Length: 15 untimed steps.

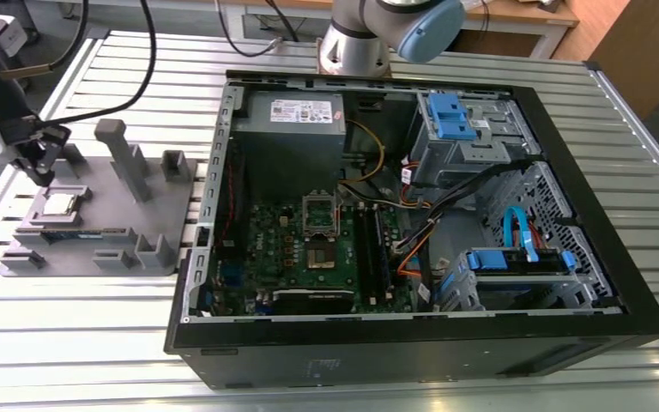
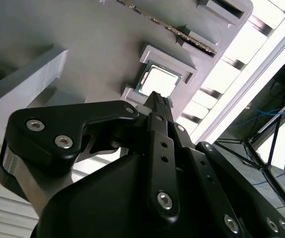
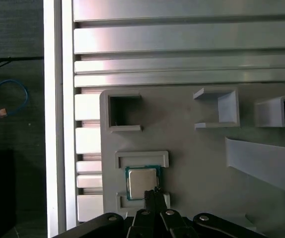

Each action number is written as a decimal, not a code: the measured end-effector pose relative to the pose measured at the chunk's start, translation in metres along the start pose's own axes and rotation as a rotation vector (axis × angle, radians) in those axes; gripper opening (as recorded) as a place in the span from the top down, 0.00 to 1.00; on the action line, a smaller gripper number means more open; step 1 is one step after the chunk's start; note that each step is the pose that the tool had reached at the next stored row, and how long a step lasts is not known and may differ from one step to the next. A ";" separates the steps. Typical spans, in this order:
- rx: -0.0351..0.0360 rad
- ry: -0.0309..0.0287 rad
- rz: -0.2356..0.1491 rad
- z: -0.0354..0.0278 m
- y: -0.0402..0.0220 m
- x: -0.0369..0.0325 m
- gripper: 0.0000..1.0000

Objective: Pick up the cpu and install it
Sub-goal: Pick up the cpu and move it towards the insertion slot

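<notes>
Now, in the exterior view, the black gripper (image 1: 39,163) hangs over the grey fixture plate (image 1: 106,215), where the small square silver-topped cpu (image 1: 61,203) lies in its pocket. In both wrist views the fingers (image 3: 155,201) (image 2: 160,124) are pressed together, empty, just above the cpu (image 3: 141,181) (image 2: 160,82).

Ribbed alu table (image 1: 89,360) w/ bright glare, wooden desk (image 1: 524,12) behind — dark floor (image 3: 13,163).

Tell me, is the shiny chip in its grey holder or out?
In. The cpu lies flat, nested in the grey fixture plate, not lifted out.
</notes>
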State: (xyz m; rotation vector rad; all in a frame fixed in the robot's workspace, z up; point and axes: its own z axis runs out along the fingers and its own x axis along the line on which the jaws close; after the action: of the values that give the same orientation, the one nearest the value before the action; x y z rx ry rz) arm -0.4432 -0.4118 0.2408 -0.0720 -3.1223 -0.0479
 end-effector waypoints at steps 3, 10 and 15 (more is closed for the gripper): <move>-0.0001 -0.0043 -0.002 0.0036 -0.0004 0.0021 0.89; -0.0003 -0.0117 -0.006 0.0091 -0.0007 0.0038 0.89; -0.0007 -0.0180 -0.007 0.0136 -0.0009 0.0050 0.89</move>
State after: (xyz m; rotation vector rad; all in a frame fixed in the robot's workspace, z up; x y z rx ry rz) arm -0.4485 -0.4120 0.2273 -0.0617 -3.1406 -0.0487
